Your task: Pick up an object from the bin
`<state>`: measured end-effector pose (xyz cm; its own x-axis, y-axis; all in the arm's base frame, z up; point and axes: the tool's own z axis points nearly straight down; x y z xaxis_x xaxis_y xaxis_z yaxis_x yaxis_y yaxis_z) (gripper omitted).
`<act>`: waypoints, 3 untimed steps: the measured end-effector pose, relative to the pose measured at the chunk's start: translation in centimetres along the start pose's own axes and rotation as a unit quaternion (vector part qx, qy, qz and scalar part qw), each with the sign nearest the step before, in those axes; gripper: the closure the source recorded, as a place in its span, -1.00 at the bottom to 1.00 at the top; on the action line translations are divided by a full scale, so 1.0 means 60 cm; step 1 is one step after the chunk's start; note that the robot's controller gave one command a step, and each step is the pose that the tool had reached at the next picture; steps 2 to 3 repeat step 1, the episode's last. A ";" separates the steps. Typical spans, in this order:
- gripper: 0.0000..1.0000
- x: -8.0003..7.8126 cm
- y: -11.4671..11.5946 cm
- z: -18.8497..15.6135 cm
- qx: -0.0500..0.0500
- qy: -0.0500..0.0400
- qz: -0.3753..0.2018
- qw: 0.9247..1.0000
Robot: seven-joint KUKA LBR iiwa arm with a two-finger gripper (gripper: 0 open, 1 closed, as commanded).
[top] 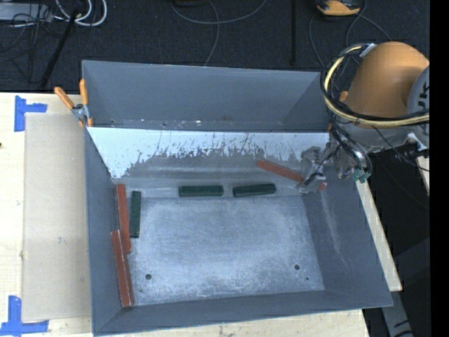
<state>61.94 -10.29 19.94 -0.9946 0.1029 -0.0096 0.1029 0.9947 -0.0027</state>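
Note:
My gripper point(313, 172) is at the bin's right side, close to the back right corner, under the orange dome. A thin red-brown stick point(277, 170) slants from the back wall down to the right, and its right end passes between my fingers, which are shut on it. A short red tip shows past the fingers at the lower right. Two dark green bars lie end to end on the floor just left of the stick: one point(254, 189) nearer my gripper, the other point(200, 191) further left.
Along the left wall lie a third dark green bar point(135, 214) and two more red-brown sticks, one point(121, 213) above the other point(123, 271). The arm and its cables hang over the bin's right rim.

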 end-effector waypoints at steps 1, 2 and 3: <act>1.00 0.085 -0.016 -0.157 -0.001 0.001 -0.001 1.000; 1.00 0.085 -0.016 -0.157 -0.001 0.001 -0.001 1.000; 1.00 0.085 -0.016 -0.157 -0.001 0.001 -0.001 1.000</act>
